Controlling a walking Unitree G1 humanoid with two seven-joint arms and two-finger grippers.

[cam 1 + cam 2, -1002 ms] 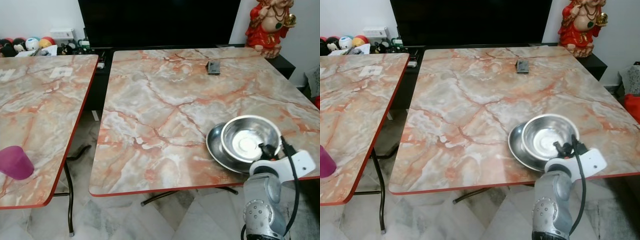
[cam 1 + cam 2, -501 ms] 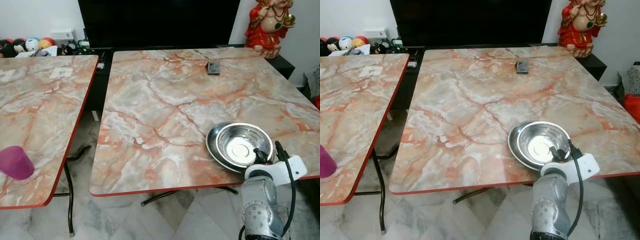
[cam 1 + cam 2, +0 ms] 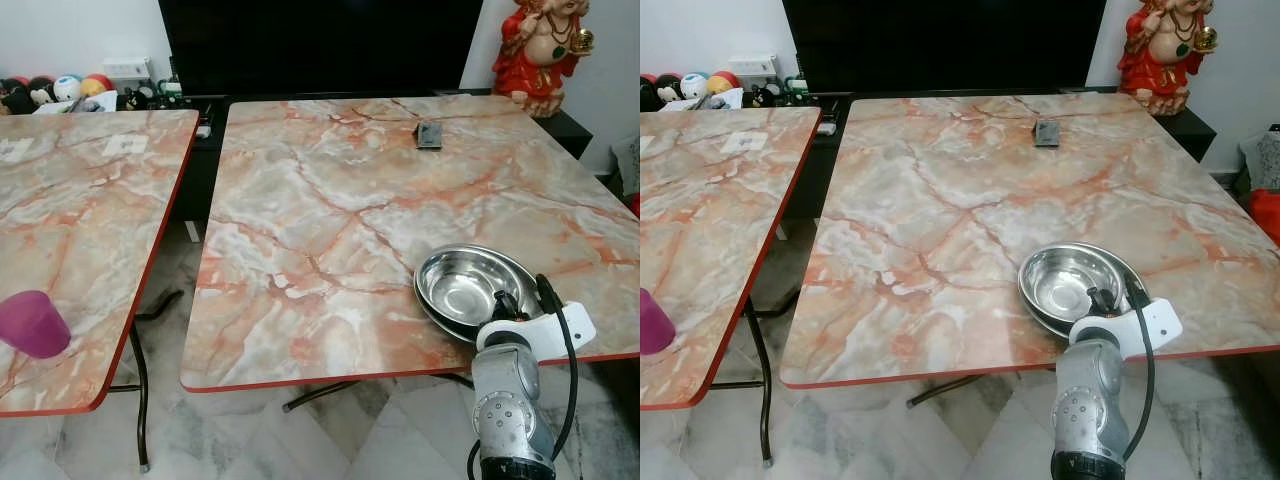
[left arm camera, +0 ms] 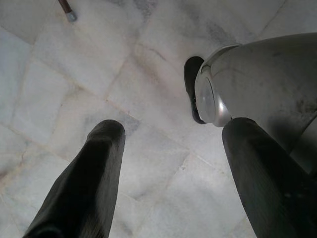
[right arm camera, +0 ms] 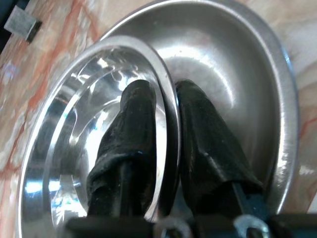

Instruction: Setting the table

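Note:
A steel bowl (image 3: 462, 286) rests inside a wider steel plate (image 3: 528, 273) near the front right edge of the marble table (image 3: 330, 200). My right gripper (image 3: 503, 303) is at the bowl's near rim. In the right wrist view its fingers (image 5: 138, 114) are shut on the bowl's rim (image 5: 166, 84), one inside the bowl (image 5: 94, 89) and one outside over the plate (image 5: 233, 59). My left gripper (image 4: 173, 131) hangs idle over the tiled floor with its fingers open.
A purple cup (image 3: 30, 323) stands near the front edge of a second marble table (image 3: 80, 200) on the left. A small dark object (image 3: 428, 134) lies at the main table's far side. A red statue (image 3: 535, 45) stands behind at the right.
The bowl, held raised above the plate a second ago, has come down into the plate. My right gripper moved down and slightly left with it.

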